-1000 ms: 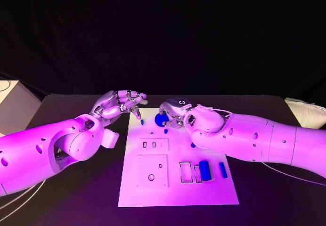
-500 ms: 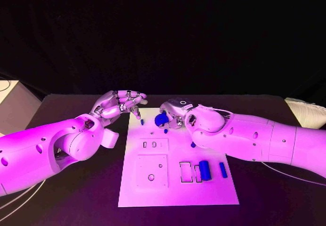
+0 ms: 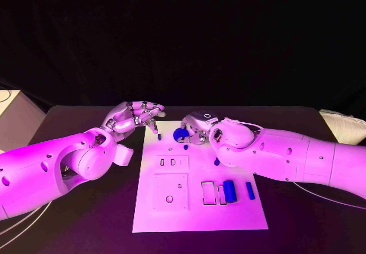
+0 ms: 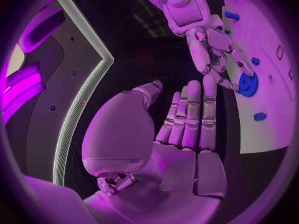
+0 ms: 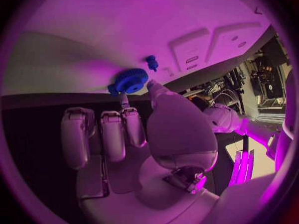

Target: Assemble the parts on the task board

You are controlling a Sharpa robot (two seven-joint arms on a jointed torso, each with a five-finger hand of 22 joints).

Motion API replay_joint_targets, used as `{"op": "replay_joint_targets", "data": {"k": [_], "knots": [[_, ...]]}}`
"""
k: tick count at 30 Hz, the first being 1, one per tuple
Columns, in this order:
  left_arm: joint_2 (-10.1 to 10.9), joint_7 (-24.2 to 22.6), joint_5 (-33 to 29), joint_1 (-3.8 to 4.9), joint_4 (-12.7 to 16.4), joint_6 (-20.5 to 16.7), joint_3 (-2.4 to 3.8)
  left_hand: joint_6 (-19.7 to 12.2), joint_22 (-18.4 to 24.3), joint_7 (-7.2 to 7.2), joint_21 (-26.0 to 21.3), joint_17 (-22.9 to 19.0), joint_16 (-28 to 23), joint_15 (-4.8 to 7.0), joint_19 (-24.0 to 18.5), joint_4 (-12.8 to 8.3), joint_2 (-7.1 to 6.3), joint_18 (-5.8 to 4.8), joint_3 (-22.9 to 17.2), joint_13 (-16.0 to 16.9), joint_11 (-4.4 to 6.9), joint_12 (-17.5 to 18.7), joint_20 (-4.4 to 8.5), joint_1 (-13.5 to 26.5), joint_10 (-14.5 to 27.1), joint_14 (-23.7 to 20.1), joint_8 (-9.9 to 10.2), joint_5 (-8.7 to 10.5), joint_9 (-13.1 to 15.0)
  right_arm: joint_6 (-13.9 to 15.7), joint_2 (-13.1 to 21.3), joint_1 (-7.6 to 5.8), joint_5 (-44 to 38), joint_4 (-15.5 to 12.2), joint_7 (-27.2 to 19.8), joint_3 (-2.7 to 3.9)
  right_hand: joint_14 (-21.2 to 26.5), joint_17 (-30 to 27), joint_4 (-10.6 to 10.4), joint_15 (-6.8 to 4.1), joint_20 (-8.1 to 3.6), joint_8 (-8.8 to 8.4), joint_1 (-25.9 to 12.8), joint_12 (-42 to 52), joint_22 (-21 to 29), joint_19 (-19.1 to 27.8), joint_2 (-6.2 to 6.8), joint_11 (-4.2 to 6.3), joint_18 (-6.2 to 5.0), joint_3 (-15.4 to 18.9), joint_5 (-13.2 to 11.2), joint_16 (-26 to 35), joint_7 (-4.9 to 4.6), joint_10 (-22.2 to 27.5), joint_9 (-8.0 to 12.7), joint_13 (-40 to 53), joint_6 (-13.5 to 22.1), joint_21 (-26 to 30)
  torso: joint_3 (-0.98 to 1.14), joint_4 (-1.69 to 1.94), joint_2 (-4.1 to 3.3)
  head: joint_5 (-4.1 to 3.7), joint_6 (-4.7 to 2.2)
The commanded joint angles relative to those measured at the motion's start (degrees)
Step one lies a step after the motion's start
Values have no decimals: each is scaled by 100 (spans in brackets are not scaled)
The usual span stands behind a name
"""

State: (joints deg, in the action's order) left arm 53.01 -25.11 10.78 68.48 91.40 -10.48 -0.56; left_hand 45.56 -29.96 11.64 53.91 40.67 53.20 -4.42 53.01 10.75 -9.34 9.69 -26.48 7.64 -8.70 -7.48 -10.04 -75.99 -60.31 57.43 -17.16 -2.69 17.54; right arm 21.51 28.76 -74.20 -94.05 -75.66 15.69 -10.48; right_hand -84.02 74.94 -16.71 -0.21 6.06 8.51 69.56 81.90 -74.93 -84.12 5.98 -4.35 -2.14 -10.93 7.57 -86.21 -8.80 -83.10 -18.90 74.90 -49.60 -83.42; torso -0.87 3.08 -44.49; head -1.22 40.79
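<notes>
The white task board (image 3: pixel 198 211) lies in the middle of the black table. My right hand (image 3: pixel 198 126) is over the board's far end and pinches a blue gear (image 3: pixel 181 134) between its thumb and a fingertip; the gear (image 5: pixel 129 80) sits low, close to the board (image 5: pixel 124 30). A small blue peg (image 5: pixel 151 62) stands just in front of the gear. My left hand (image 3: pixel 136 117) hovers off the board's far left corner, holding nothing, its fingers (image 4: pixel 190 114) slightly bent and side by side. From the left wrist the gear (image 4: pixel 248 83) shows under the right hand (image 4: pixel 212 50).
Small blue pegs (image 3: pixel 159 136) (image 3: pixel 186 147) (image 3: pixel 217 162) stand on the board's far half. Two longer blue pieces (image 3: pixel 229 190) (image 3: pixel 250 190) lie near rectangular recesses (image 3: pixel 208 192) on the near half. A pale box (image 3: pixel 15 121) stands at the table's left edge.
The right arm has shifted very slightly while the gear stays at about the same spot. The left hand has not moved.
</notes>
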Motion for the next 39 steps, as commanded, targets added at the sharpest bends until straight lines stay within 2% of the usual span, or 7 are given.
{"op": "replay_joint_targets", "data": {"k": [1, 11, 19, 22, 31, 35, 39], "knots": [[-12, -25, -16, 6, 6, 94, 3, -36, -6, 83, 23, -5, -11, -22, -32, -7, 40, 84, 12, 6, 2, -2, 4, 6, 51, -14, 29, -26, 6, -212, 16, 8, 105, -2, -43, -2, -430, 786, -10, 13, 5, 35, -96, 23, -920, -122, -96, 19, 26, -65, 55, -16, -12, -45, -8, 614, -80, -16, 1, 1, 2, 5, 11], [-10, -22, -16, 6, 5, 91, 3, -38, -8, 84, 26, -6, -11, -22, -34, -8, 44, 84, 10, 6, 1, -1, 4, 4, 54, -14, 30, -27, 6, -334, 60, 20, 161, -26, -4, -3, -434, 802, -10, 14, 4, 27, -192, 32, -932, -130, -112, 19, 29, -73, 63, -24, -13, -54, -6, 626, -96, -25, 2, -3, -1, 3, 18], [-4, -22, -16, 6, -1, 87, 3, -43, -10, 87, 30, -6, -12, -23, -37, -10, 50, 84, 6, 6, -1, 0, 3, -1, 62, -14, 32, -26, 6, -149, 171, 42, 143, -144, 19, -3, -435, 805, -7, 14, 4, 25, -198, 36, -944, -139, -109, 19, 33, -74, 69, -26, -15, -57, -6, 631, -97, -38, 5, 1, -1, 13, 24], [-3, -23, -16, 6, -7, 88, 3, -43, -10, 87, 30, -6, -12, -23, -37, -10, 50, 84, 6, 6, -1, 0, 3, -1, 62, -14, 32, -26, 6, 81, 254, 52, 127, -231, 20, -3, -434, 802, -5, 14, 4, 24, -203, 36, -944, -140, -106, 18, 33, -75, 77, -24, -16, -57, -6, 631, -99, -38, 7, 0, -2, 10, 21], [6, -30, -16, 4, -52, 80, 2, -43, -10, 87, 30, -6, -12, -23, -37, -10, 50, 84, 6, 6, -1, 0, 3, -1, 62, -14, 32, -26, 6, 1082, 778, 53, 464, -716, -165, 61, -434, 798, 7, 17, 5, 17, -197, 45, -968, -158, -59, 12, 40, -87, 107, -23, -26, -68, -4, 642, -109, -62, 16, -41, 18, 9, -37], [4, -32, -17, 3, -78, 79, 2, -43, -10, 87, 30, -6, -12, -23, -37, -10, 50, 84, 6, 6, -1, 0, 3, -1, 62, -14, 32, -26, 6, 1095, 1052, 3, 1011, -915, -186, 93, -432, 793, 24, 28, 11, 4, -142, 40, -957, -149, -14, -1, 36, -120, 127, -20, -42, -66, 0, 639, -113, -46, 28, -73, 35, 28, -57], [-1, -37, -17, 2, -101, 82, 1, -54, -15, 91, 40, -8, -15, -26, -45, -13, 57, 84, 2, 8, -5, 1, 1, -8, 75, -15, 36, -26, 8, 870, 1433, -59, 1654, -1098, -375, 107, -433, 799, 99, 45, 30, -43, 195, 38, -964, -147, 109, -17, 35, -304, 129, -24, -59, -68, 13, 648, -133, -39, 38, -97, 50, 30, -79]]}}
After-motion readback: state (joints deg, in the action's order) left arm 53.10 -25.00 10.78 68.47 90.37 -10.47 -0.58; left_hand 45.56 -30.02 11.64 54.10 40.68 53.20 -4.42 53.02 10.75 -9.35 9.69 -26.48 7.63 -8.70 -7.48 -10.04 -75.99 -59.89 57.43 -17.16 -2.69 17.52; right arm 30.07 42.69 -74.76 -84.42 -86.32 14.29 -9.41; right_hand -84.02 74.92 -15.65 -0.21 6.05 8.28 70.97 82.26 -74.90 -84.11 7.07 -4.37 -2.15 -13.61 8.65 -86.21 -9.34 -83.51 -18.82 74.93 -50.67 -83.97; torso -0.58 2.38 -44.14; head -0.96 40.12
